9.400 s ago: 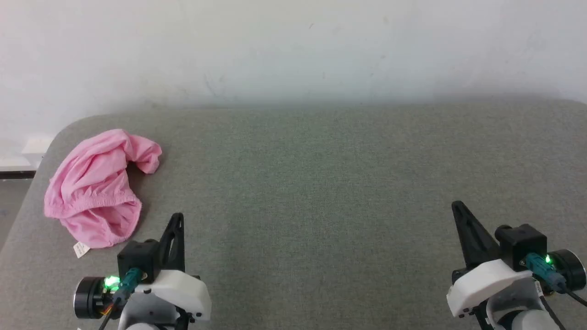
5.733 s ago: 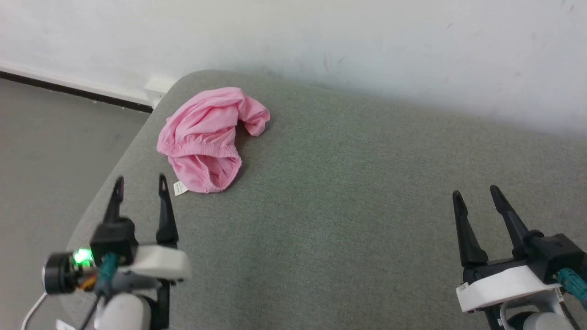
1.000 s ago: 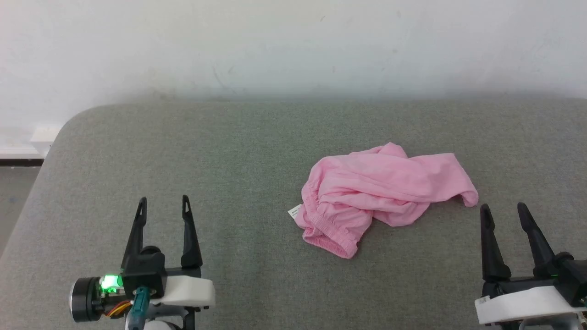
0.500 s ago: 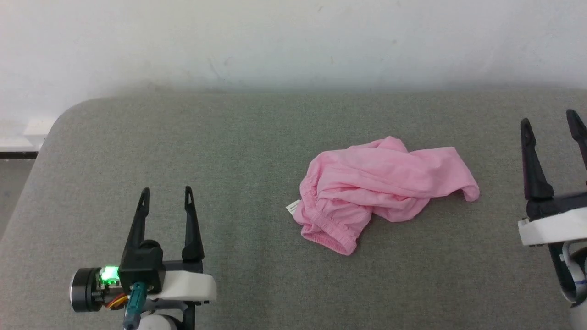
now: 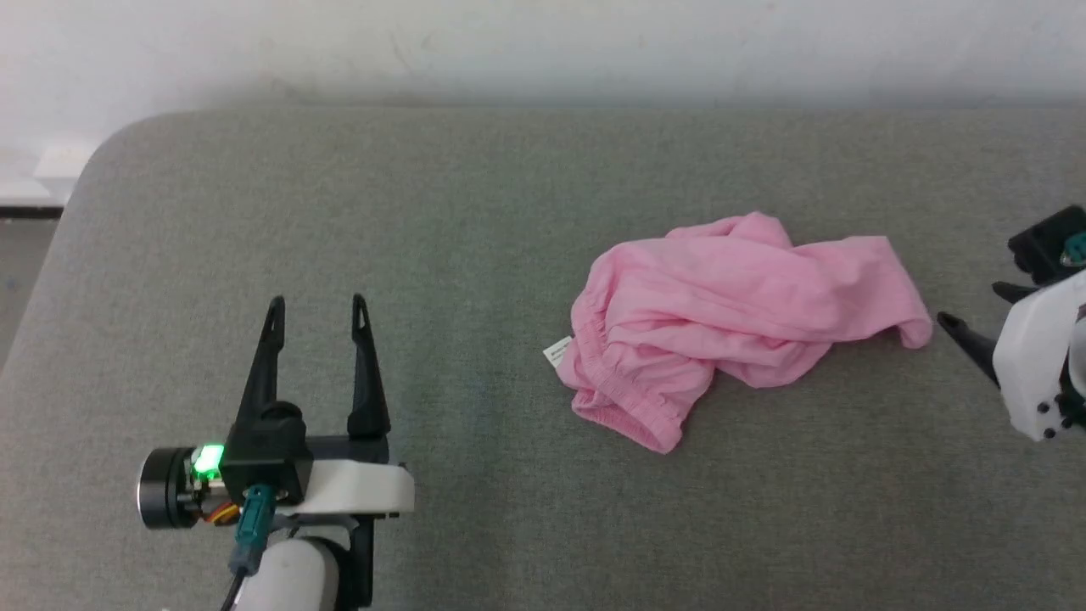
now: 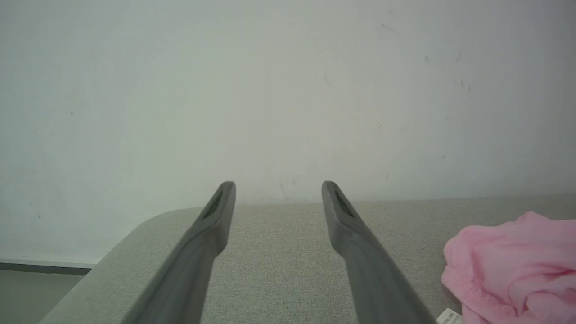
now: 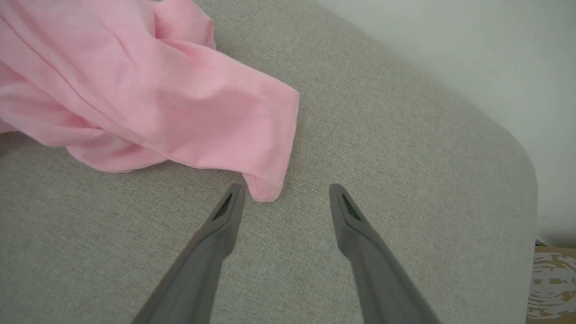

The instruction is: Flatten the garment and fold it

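The garment (image 5: 738,314), a crumpled pair of pink shorts, lies right of centre on the grey table (image 5: 475,255). Its gathered waistband faces front left, beside a small white label (image 5: 557,350). My right gripper (image 5: 967,301) stands open at the right edge, fingers pointing left at the garment's right corner and just short of it. In the right wrist view that corner of the garment (image 7: 265,189) lies between the open gripper (image 7: 286,188) fingertips, close to the left one. My left gripper (image 5: 316,301) is open and empty at front left; its wrist view has the garment (image 6: 517,265) at lower right.
A white wall (image 5: 543,42) runs behind the table. The table's rounded left corner (image 5: 93,161) drops to the floor (image 5: 17,280). In the right wrist view the table's rounded right corner (image 7: 522,153) shows, with a brown patterned thing (image 7: 553,288) beyond it.
My right gripper came down and turned to point left at the garment's right corner. The head camera tilted down. The left gripper opened, and the garment moved from the far left to right of centre.
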